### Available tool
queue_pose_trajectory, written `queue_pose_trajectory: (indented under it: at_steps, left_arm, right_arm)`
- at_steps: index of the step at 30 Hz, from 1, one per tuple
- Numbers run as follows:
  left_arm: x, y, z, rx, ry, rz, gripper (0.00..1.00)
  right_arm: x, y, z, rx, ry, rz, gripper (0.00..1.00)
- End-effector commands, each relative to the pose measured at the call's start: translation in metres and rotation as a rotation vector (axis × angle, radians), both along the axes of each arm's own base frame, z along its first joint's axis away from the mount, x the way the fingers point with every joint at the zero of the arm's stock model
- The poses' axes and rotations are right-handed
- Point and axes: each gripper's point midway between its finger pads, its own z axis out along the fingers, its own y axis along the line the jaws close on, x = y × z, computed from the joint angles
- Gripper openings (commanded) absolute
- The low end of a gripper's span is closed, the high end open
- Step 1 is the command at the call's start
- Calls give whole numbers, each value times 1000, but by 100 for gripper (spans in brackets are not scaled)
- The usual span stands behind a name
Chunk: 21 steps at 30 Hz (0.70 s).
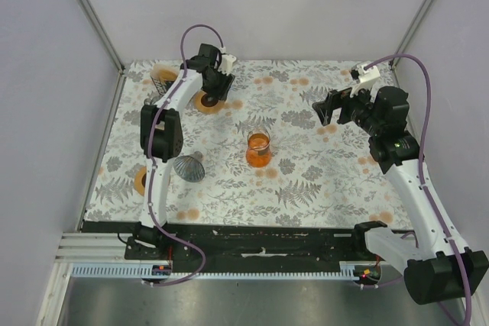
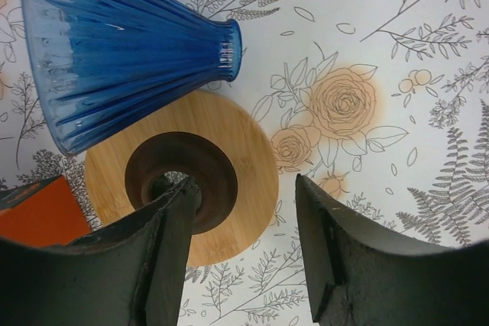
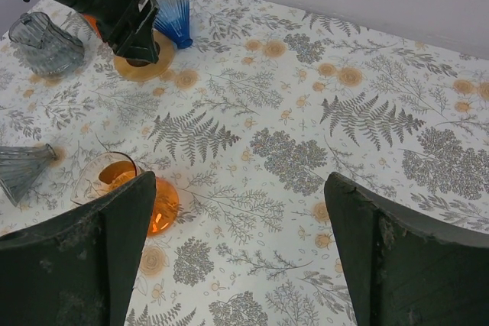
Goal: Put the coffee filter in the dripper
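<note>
- The left end effector (image 2: 244,188) hangs over the far left of the bench (image 1: 328,181). It is straight above a wooden disc (image 2: 248,139) that has a dark ring at its middle. Its fingers stand apart and I see nothing between them.
- The blue ribbed cone (image 2: 114,51) looks to me like the dripper. It lies on its side just beyond that disc, with its neck at the disc's edge, so its mouth is not facing up.
- I see no paper filter anywhere. My best guess for the coffee filter is the grey ribbed cone (image 1: 189,167), tipped over at the near left.
- From the left end effector, the grey ribbed cone lies back toward the near edge, well apart from it. It sits close beside the elbow of the left arm (image 1: 164,131).
- Its long axis lies flat along the bench. The narrow end seems to point far and right and the wide mouth near and left, though I would not swear to it.
- The left arm is plainly the nearer one. The right end effector (image 3: 241,188) is up over the far right with its fingers spread wide and empty. The orange carafe (image 1: 259,150) stands between it and the grey ribbed cone.
- The grey ribbed cone looks smoky and see-through, finely ribbed and stiff. Lying on its side, I would expect it to roll under a careless touch.
</note>
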Motion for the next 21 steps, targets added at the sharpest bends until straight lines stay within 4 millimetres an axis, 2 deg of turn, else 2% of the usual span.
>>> queue_pose_trajectory:
  at_steps: [1,5,14,19,21]
  left_arm:
    - [17,12,8,44,-53,15,61]
    - [21,17,0,71,-58,32,61]
    - [9,16,-20,58,11,41,58]
    - [5,14,-36,47,54,51,47]
    - [4,15,-42,55,67,58,47]
  right_arm:
    - [1,-2,23,-11,-64,-10,98]
    - [1,-1,23,-10,-60,-9,98]
    - [3,-4,23,-13,-57,-24,98]
    - [2,-4,23,-39,-72,-17,98]
    - [1,-4,24,-38,-77,-17,98]
